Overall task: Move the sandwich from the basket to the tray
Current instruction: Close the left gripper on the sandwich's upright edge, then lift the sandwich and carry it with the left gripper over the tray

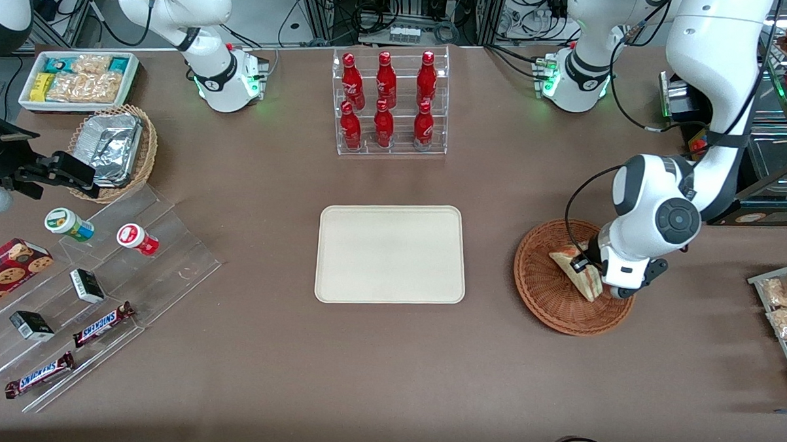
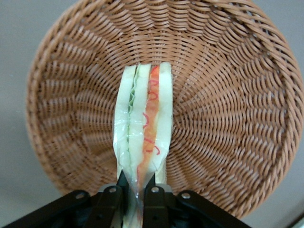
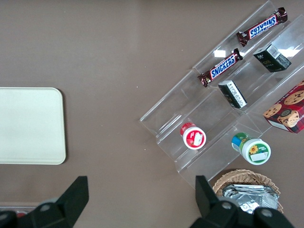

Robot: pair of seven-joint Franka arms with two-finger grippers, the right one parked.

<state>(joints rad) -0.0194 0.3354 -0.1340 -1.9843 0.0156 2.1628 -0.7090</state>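
The left arm's gripper (image 2: 135, 190) pinches the wrapped sandwich (image 2: 142, 142) by one end, fingers closed tight on it. The sandwich sits over the reddish-brown wicker basket (image 1: 548, 298), well apart from the cream tray (image 1: 390, 253).

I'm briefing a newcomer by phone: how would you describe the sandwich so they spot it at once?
Find the round reddish-brown wicker basket toward the working arm's end of the table, beside the cream tray. The gripper is shut on the sandwich over it. It is the only thing there: a wrapped white-bread wedge with green and orange filling.
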